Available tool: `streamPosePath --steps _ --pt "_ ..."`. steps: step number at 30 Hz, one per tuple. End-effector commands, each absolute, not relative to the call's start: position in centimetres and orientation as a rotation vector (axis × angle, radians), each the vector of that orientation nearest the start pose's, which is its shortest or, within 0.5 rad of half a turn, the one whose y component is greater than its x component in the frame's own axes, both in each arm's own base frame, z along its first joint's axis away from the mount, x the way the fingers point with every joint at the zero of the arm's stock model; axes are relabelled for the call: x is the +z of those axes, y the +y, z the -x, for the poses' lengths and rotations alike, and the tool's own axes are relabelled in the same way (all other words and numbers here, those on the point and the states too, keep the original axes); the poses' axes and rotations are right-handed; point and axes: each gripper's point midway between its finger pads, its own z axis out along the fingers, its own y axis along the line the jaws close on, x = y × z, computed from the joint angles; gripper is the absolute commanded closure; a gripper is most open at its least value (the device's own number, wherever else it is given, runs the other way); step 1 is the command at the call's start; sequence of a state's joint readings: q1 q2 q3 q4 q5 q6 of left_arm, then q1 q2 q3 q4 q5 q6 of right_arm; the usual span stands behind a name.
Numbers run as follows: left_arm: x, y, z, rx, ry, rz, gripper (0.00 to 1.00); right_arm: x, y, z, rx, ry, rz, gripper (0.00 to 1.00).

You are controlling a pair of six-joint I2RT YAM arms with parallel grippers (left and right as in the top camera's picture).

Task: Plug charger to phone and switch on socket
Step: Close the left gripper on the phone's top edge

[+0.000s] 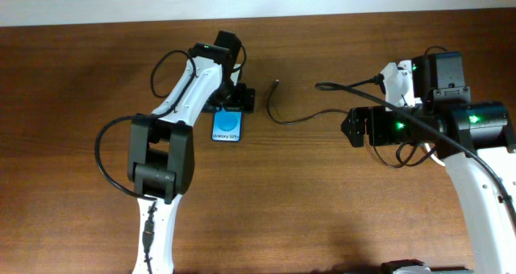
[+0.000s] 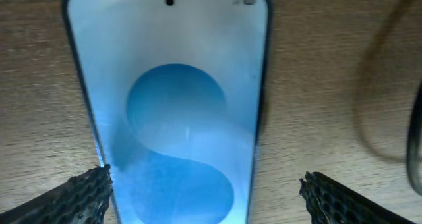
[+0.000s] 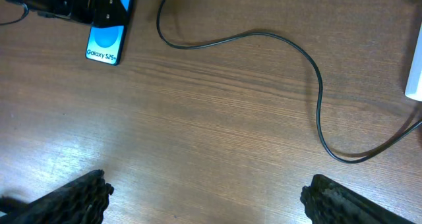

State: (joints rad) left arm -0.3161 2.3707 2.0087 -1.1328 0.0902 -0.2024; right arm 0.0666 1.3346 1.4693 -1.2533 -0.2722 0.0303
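The phone (image 1: 227,129) lies flat on the table with its blue screen up. It fills the left wrist view (image 2: 178,118) and shows small in the right wrist view (image 3: 105,43). My left gripper (image 1: 230,103) is open over the phone's far end; its fingers (image 2: 208,191) straddle the phone, the left one at the phone's edge. The charger cable (image 1: 278,117) curves to the right of the phone, its tip (image 1: 276,84) free on the table; it also shows in the right wrist view (image 3: 264,34). My right gripper (image 1: 352,127) is open and empty above bare wood (image 3: 204,191). The socket is hidden under the right arm.
A white edge (image 3: 415,66) shows at the right border of the right wrist view; I cannot tell what it is. The robots' thicker black cables loop beside both arms (image 1: 101,157). A blurred dark cable loop (image 2: 376,85) lies right of the phone.
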Motion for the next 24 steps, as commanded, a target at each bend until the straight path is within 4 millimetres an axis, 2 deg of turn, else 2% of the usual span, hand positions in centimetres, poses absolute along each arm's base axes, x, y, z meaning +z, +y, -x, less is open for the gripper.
streamPosePath --steps 1,9,15,24 --pt "1.8 -15.1 -45.8 -0.116 3.073 -0.176 0.03 25.3 7.0 -29.6 0.415 2.659 0.135 0.02" --pt "-0.1 -15.2 -45.4 -0.104 3.112 -0.184 0.02 25.3 7.0 -29.6 0.415 2.660 0.135 0.02" --pt "-0.3 -15.2 -45.3 -0.102 3.114 -0.185 0.03 25.1 7.0 -29.5 0.416 2.666 0.134 0.02" --pt "-0.9 -16.0 -45.3 -0.094 3.104 -0.211 0.09 25.1 7.0 -29.5 0.416 2.664 0.135 0.02"
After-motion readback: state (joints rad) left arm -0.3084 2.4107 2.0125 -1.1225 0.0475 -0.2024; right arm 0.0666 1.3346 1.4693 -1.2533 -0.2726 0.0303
